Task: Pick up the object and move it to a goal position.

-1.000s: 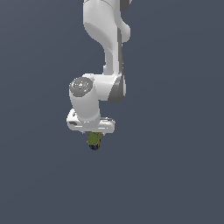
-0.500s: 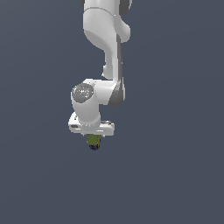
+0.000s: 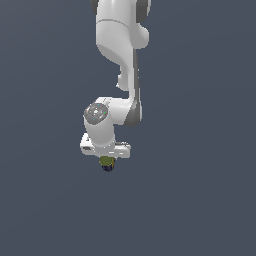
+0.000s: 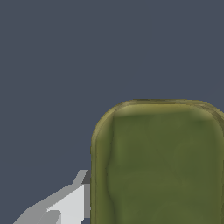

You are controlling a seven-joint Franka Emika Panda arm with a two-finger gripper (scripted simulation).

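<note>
White Panda arm's jaws [image 3: 107, 161] clenched on the small olive-green oblong object with a dark navy end [image 3: 106, 163], which sat between them, dark end hanging just below. Grip near the top probably kept it steady for carrying to goal.

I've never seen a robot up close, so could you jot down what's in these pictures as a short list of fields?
arm: white, reaching down from the top of the exterior view
gripper: pointing down, shut on the object
object: small, olive-green with a dark lower end, fills much of the wrist view
fingers: one grey finger beside the object
background: plain dark blue-grey
</note>
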